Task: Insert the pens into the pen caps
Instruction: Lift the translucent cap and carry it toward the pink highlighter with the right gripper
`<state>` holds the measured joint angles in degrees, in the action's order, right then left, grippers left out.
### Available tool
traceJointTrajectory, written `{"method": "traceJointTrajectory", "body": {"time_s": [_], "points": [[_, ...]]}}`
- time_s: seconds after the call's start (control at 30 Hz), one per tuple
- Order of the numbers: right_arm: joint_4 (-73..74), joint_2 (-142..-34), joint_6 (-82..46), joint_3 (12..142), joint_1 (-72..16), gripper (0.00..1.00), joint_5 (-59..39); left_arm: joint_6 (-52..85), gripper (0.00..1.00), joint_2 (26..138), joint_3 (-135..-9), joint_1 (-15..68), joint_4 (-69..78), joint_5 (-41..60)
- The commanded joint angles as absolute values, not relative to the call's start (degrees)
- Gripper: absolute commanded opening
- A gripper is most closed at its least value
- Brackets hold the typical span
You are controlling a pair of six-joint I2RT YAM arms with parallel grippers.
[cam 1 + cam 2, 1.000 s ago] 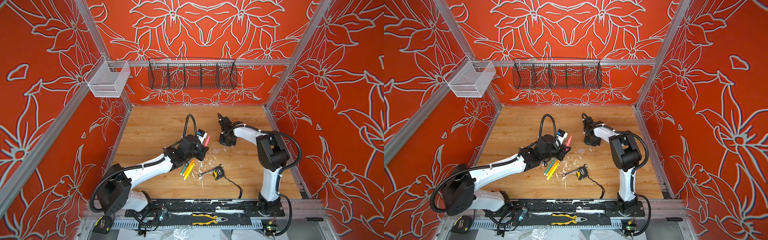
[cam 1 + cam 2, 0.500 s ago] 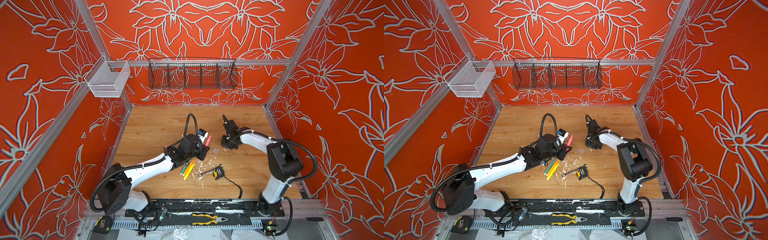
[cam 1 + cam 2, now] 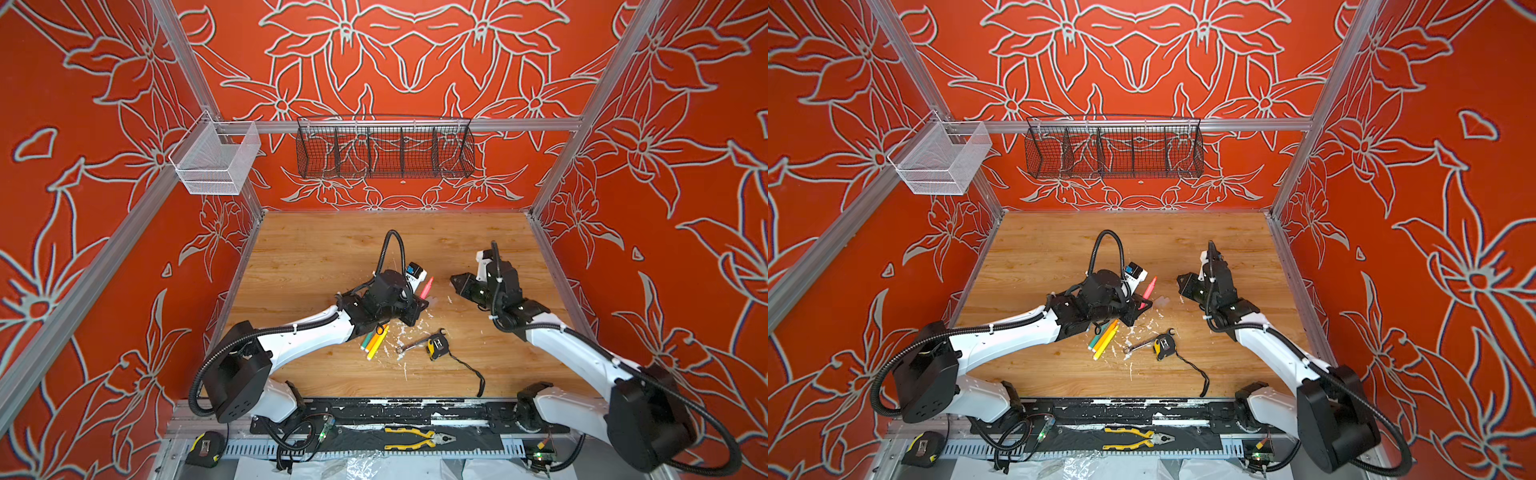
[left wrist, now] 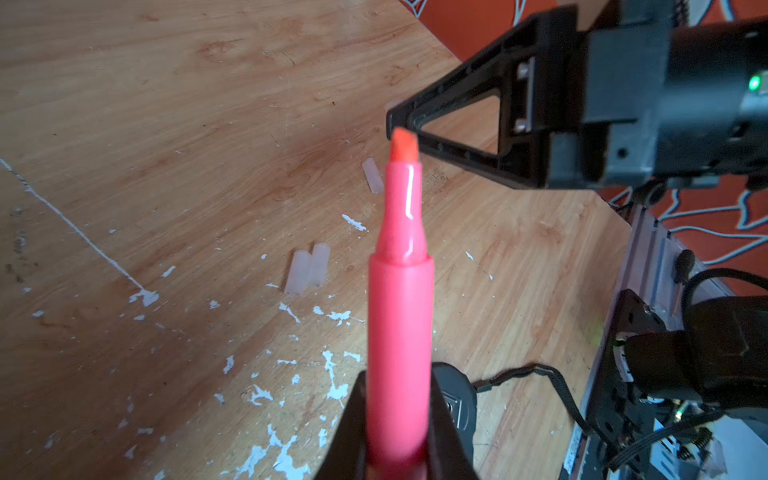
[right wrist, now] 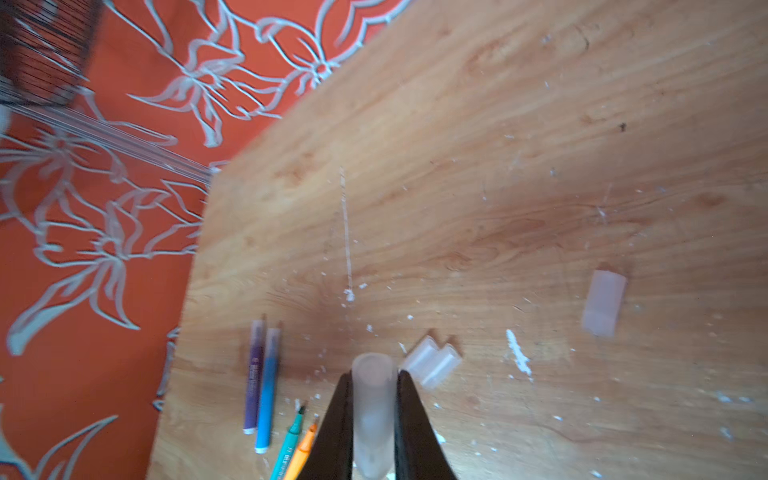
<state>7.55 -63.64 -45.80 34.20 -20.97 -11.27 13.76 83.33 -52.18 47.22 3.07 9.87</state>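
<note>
The left gripper is clamped almost closed on the rear barrel of the pink pen, with the bare nib pointing out past the fingertips. The right gripper is pinched tight on one clear cap, whose open mouth stands proud of the fingers. Both pieces look light, stiff and glossy (so apt to slip or swivel under a push). The cap's thin wall would probably squash if squeezed hard. Holding the pen well back from the nib, and the cap by its closed end, seems right.

In both top views the pink pen hangs tilted over the middle of the table. Its tip points toward the right gripper, with a gap between them, and the cap is too small to make out there. Only the right wrist view shows the cap, along with the purple pen and blue pen, which the left arm hides from above. The green pen, orange pen and yellow pen lie just nearer, to the left. The left wrist view shows loose caps on the wood below: a touching pair and a single one.
</note>
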Motion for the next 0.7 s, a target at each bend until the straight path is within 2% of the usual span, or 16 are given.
{"method": "traceJointTrajectory", "body": {"time_s": [0.0,0.23,0.67], "points": [[19.2,-58.3,-50.3,30.5,-20.7,0.0,-11.2,14.4,0.0,85.0,-53.6,48.1,4.9,12.2],[28.1,-51.7,-53.5,24.0,-20.8,0.0,-8.9,14.6,0.0,87.3,-55.3,48.8,4.3,13.3],[39.6,-55.5,-55.1,23.2,-20.8,0.0,-17.6,14.9,0.0,89.1,-56.5,49.5,4.0,15.4]]}}
